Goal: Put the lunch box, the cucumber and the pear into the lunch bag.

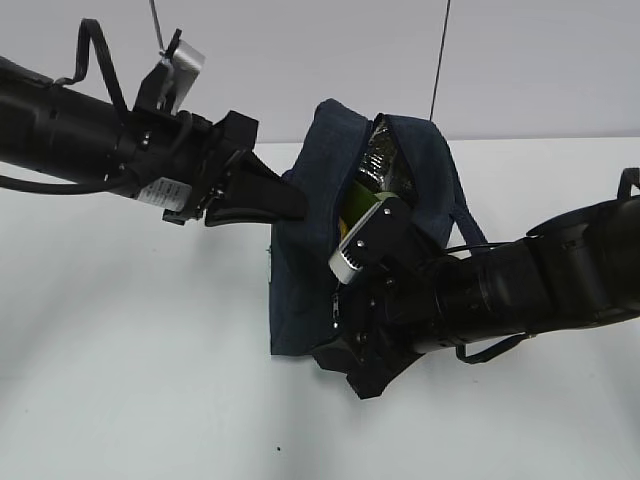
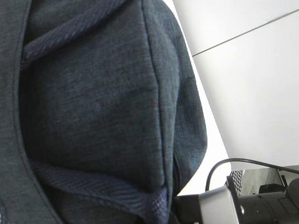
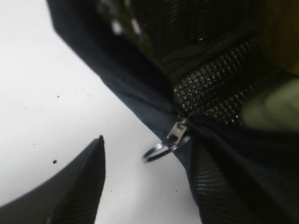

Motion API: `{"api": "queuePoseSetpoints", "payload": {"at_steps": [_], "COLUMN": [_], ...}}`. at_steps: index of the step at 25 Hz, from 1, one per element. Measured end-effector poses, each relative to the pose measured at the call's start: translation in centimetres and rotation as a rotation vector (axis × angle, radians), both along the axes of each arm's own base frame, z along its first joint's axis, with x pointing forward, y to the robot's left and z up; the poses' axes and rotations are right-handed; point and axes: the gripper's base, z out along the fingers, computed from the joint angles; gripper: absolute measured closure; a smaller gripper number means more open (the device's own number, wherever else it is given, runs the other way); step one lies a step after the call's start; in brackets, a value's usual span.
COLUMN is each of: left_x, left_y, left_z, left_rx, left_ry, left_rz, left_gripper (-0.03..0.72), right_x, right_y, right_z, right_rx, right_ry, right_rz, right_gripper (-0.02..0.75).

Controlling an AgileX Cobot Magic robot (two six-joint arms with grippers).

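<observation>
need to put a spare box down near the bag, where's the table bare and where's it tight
Bare table runs wide to the left of the lunch bag, below the left arm. The front strip is also free. A smaller bare patch lies behind the right arm, right of the bag. It is crowded at the bag's near end, around the zipper ring.

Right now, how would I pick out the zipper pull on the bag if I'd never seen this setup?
Find the dark navy lunch bag standing open mid-table. Follow its zipper down to the end nearest the right gripper, low on the bag. There a small metal ring pull hangs from the slider over the white table: the only shiny loop against dark fabric.
</observation>
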Motion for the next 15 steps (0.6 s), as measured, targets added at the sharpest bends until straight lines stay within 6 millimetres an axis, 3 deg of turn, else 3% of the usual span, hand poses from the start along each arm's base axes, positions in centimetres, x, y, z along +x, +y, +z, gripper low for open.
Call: {"api": "queuePoseSetpoints", "payload": {"at_steps": [9,15], "left_x": [0.01,0.02], "left_y": [-0.10,-0.11], "left_z": [0.04,0.06], "left_rx": [-0.006,-0.008], "left_ry": [0.001,0.002], "left_rz": [0.005,0.007], "left_gripper": [0.679,0.679], "right_x": [0.13,0.21], "right_y": [-0.20,-0.34], "right_z": [-0.15,-0.23], "right_rx": [-0.029,-0.044], "right_ry": [-0.005,-0.007], "right_rz": [-0.020,-0.032], "right_gripper": [0.303,0.479]}}
